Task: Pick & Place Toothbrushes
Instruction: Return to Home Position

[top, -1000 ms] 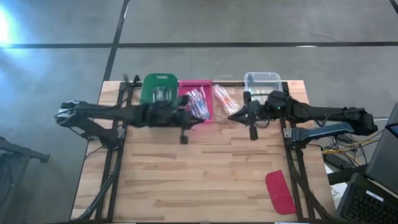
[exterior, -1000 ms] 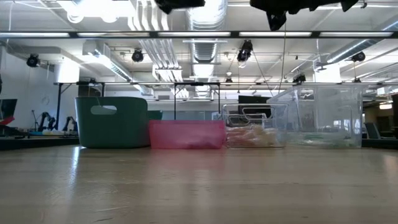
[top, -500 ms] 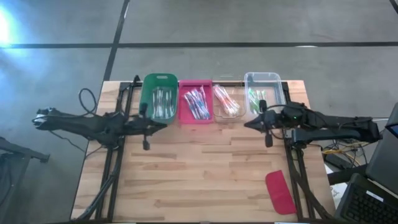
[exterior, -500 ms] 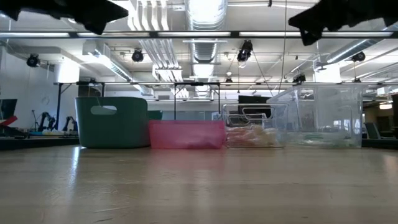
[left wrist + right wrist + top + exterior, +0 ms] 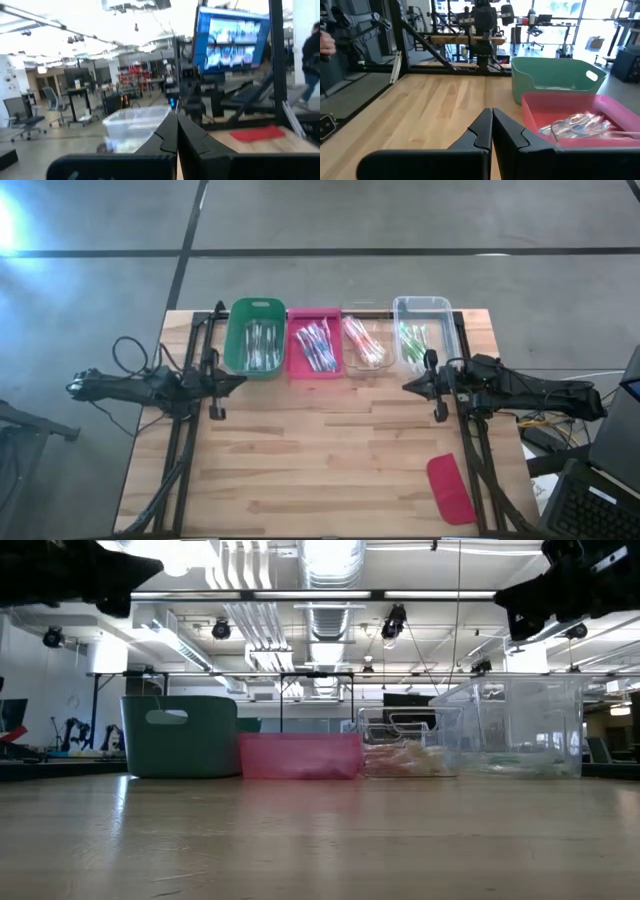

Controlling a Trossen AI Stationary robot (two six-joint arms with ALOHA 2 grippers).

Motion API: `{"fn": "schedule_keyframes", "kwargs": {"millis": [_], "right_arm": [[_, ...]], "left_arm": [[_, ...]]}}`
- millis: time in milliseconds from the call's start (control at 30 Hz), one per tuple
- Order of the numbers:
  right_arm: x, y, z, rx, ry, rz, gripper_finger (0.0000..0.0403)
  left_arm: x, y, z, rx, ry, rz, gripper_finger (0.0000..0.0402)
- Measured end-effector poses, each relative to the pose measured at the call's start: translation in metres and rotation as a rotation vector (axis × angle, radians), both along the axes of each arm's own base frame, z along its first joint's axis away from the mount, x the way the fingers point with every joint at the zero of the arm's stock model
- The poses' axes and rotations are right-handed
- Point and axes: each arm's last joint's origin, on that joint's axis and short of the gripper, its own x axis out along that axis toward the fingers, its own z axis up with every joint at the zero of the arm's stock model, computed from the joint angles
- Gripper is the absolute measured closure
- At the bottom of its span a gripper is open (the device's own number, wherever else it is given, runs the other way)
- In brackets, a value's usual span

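**Four bins filled, two grippers hanging empty**

Dozens of toothbrushes (image 5: pixel 316 347) are lying sorted in a row of four: green bin (image 5: pixel 255 305), red bin (image 5: pixel 313 313), small clear bin (image 5: pixel 350 365) and big clear bin (image 5: pixel 420 301). None is showing loose on the table (image 5: pixel 330 450).

The left gripper (image 5: pixel 175 122) is hovering above the table with its fingers pressed together and nothing between them. The green bin is sitting near its tip, so this arm is the nearer one for that end of the row. The right gripper (image 5: pixel 491 117) is hanging opposite, likewise closed and empty, with the big clear bin near its tip. The two grippers are pointing toward each other, well apart, so the row is lying off to one side of both, toward the far edge. The toothbrushes' long axes are running mostly front to back, across the line the grippers are pointing along.

Sorting looks finished. Any coming move is probably a plain retreat, and both grippers are riding higher than the bin walls.

The surface is pale wood planking, bare between the grippers. A red lid (image 5: pixel 450 488) is lying toward the front on the right gripper's side. Beyond, an open workshop is showing ducts, strip lights, desks, chairs and a lit screen.
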Motion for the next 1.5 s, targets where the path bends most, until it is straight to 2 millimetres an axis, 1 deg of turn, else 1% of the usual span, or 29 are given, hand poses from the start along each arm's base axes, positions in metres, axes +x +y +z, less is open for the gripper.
{"fn": "schedule_keyframes", "kwargs": {"millis": [67, 200, 300, 400, 533, 633, 800, 933, 1033, 1167, 1400, 1500], "right_arm": [[-0.002, 0.000, -0.006, 0.001, -0.002, 0.002, 0.0395], [-0.007, 0.001, -0.014, 0.009, -0.025, 0.000, 0.0395], [-0.011, 0.000, -0.017, 0.017, -0.043, 0.001, 0.0395], [-0.013, -0.003, -0.020, 0.021, -0.056, 0.011, 0.0395], [-0.015, -0.010, -0.028, 0.076, -0.041, 0.040, 0.0395], [-0.015, -0.015, -0.033, 0.105, -0.039, 0.064, 0.0395], [-0.018, -0.024, -0.040, 0.110, -0.036, -0.021, 0.0395], [-0.019, -0.028, -0.042, 0.095, -0.055, -0.148, 0.0395], [-0.019, -0.027, -0.041, 0.081, -0.086, -0.179, 0.0395], [-0.018, -0.022, -0.042, 0.076, -0.121, -0.168, 0.0395], [-0.013, -0.010, -0.047, 0.021, -0.100, -0.184, 0.0395], [-0.012, -0.005, -0.047, -0.007, -0.094, -0.194, 0.0394]], "left_arm": [[-0.001, 0.000, -0.009, 0.001, 0.007, 0.000, 0.0401], [-0.004, 0.001, -0.019, -0.015, -0.010, 0.004, 0.0401], [-0.004, 0.001, -0.027, -0.016, 0.009, 0.003, 0.0401], [-0.005, 0.000, -0.032, -0.018, 0.026, -0.022, 0.0401], [-0.004, 0.000, -0.037, -0.035, 0.051, -0.058, 0.0401], [-0.004, 0.001, -0.039, -0.030, 0.061, -0.052, 0.0401], [-0.003, 0.004, -0.043, 0.005, 0.096, -0.001, 0.0401], [-0.003, 0.005, -0.045, 0.016, 0.119, 0.065, 0.0401], [-0.003, 0.006, -0.046, 0.010, 0.135, 0.082, 0.0401], [-0.003, 0.006, -0.047, -0.007, 0.141, 0.079, 0.0401], [-0.003, 0.006, -0.047, 0.012, 0.149, 0.093, 0.0400], [-0.003, 0.006, -0.050, 0.016, 0.178, 0.099, 0.0400]]}}
